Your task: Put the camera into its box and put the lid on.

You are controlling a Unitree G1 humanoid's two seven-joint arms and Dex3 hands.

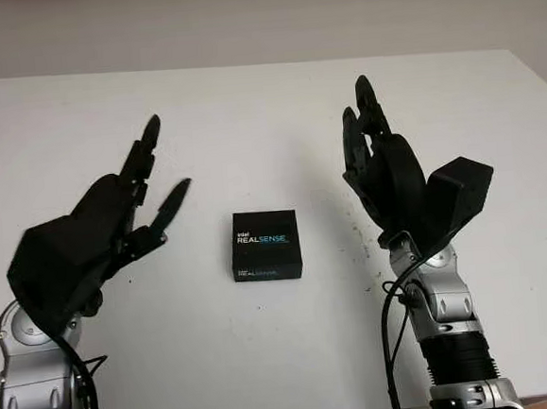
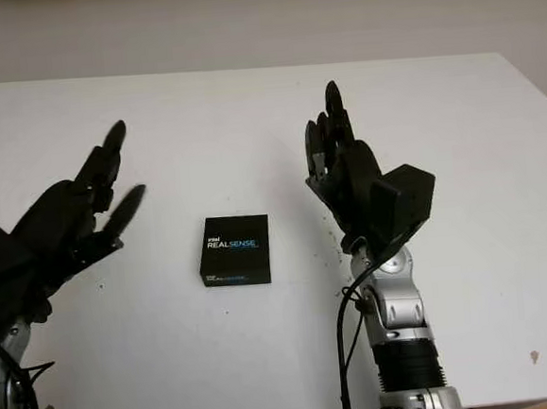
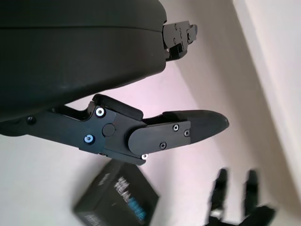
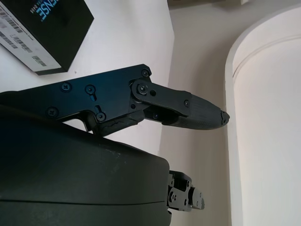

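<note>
Left hand (image 1: 113, 217): raised above the white bench (image 1: 248, 121), to the left of the box, open and holding nothing.

Box (image 1: 266, 245): black, printed "intel REALSENSE", lying flat near the middle of the bench between the two hands, apart from both. Its lid looks seated; whether the camera is inside cannot be told.

Right hand (image 1: 385, 172): raised upright above the bench to the right of the box, open, nothing in its grasp.

Step in hand: judged from the closed box and both hands away from it, the task appears at or near its end, or not yet begun; the pictures do not settle which.

Doing it well: if the lid needs a final seating, bring one hand down square over the top and press evenly, with the other steadying a side wall so the box does not slide on the smooth bench.
</note>
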